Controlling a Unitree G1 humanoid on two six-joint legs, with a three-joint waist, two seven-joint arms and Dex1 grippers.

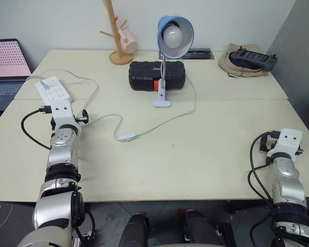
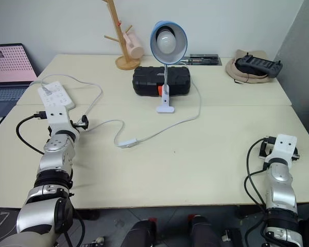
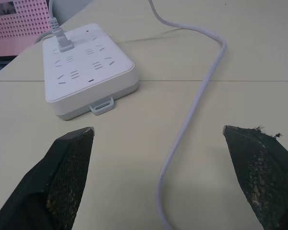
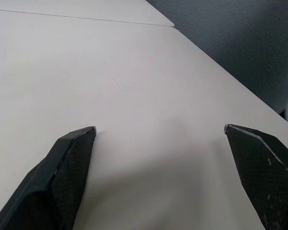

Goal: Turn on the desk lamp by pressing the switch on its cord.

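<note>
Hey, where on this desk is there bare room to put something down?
Most room is the near right stretch of table, between the switch and the right end effector. The near edge below the cord is also bare. The back is crowded: power strip, black case, desk lamp, mug tree.

The desk lamp (image 1: 167,56) stands mid-table (image 1: 206,164), just before the case (image 1: 157,75). Behind-left of the lamp stands the mug tree (image 1: 116,36); far left of it lies the power strip (image 1: 53,89). Before the lamp, slightly left, lies the switch (image 1: 127,137) on the cord (image 1: 170,119). Behind-right of the lamp sits the controller (image 1: 253,58).
</note>
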